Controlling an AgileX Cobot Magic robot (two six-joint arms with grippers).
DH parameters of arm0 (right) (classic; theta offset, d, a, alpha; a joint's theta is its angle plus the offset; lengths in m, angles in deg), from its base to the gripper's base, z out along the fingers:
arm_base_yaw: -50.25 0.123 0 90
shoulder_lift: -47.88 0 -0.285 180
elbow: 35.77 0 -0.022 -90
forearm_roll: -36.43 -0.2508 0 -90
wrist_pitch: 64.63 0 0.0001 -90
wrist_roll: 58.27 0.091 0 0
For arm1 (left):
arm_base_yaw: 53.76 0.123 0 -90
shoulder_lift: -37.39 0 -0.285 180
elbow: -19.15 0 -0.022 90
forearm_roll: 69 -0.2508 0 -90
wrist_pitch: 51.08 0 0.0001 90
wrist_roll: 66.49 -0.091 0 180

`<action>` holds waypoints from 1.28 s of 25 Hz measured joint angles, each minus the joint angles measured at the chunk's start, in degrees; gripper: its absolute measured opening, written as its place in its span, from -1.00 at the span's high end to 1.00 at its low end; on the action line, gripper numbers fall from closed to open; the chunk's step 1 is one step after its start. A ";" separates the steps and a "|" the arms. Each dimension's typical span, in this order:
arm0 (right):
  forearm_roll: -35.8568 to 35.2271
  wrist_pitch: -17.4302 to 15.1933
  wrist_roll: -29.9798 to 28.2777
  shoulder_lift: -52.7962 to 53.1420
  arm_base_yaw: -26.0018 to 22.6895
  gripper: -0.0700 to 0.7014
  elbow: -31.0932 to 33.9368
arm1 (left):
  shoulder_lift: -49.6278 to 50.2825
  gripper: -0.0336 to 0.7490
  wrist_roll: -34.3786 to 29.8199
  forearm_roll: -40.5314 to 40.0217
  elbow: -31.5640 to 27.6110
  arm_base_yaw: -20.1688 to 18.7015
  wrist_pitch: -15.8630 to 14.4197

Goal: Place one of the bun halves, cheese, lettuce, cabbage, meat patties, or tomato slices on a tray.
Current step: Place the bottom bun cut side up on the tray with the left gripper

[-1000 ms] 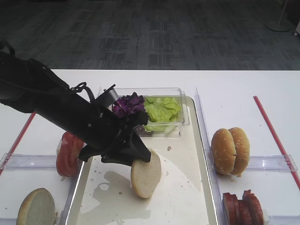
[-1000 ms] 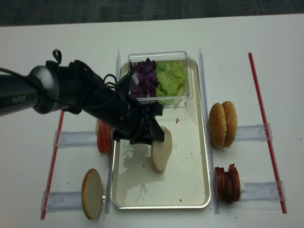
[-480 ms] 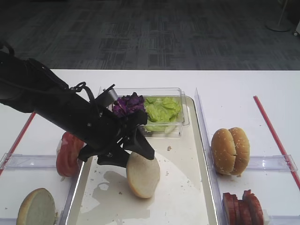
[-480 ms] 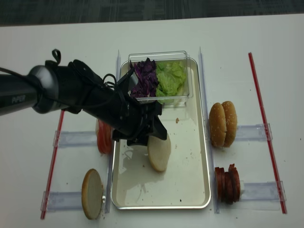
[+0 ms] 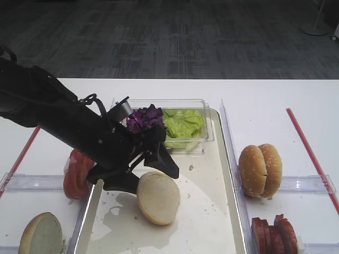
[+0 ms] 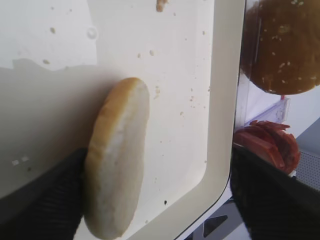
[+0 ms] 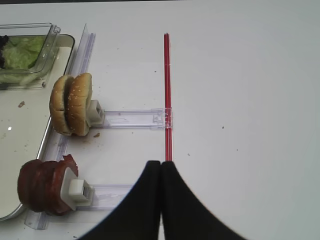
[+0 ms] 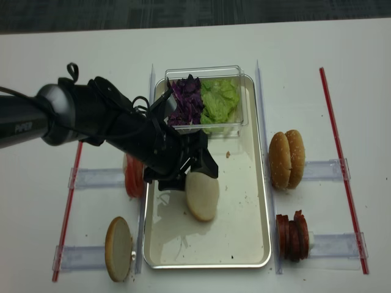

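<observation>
Pale cream and light tan, the plain bun half [image 5: 158, 197] lies on the crumb-speckled bottom of the tray [image 5: 231, 209], a little left of its middle, with its pale cut face turned up and its edge leaning toward the left gripper [image 5: 143, 172]. In the left wrist view the two dark fingers [image 6: 42, 197] stand spread, one close beside the bun and the other well apart from it near the tray's rim, so the gripper does not pinch anything. I judge that the placing step is at its end: the bun is let go and rests inside the tray.

At the near left corner of the desk [image 5: 265, 95] another plain bun half [image 5: 40, 234] waits in its holder, and at the near right the meat patties [image 5: 274, 233] stand on edge. A little farther, the tomato slices [image 5: 77, 172] are half hidden behind the left arm, and the sesame buns [image 5: 260, 170] stand to the right of the tray. At the far end of the tray a clear plastic box [image 5: 202, 126] holds the purple cabbage [image 5: 144, 118] and the green lettuce [image 5: 183, 126].

The right gripper [image 7: 160, 187] hovers over bare desk, its jaws about half open, holding nothing.

The next move, I think, asks the left arm to rise straight up and draw back to the left without brushing the bun or the tomato slices.
</observation>
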 joint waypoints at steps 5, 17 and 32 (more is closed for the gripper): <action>0.00 0.00 0.00 0.00 0.00 -0.13 0.00 | 0.00 -0.58 0.14 0.00 0.00 0.00 0.35; 0.00 0.00 0.00 0.00 0.00 -0.13 0.00 | 0.00 -0.80 0.41 0.00 0.00 0.00 1.09; 0.00 0.00 0.00 0.00 0.00 -0.13 0.00 | 0.00 -0.85 0.55 0.00 0.00 0.13 1.09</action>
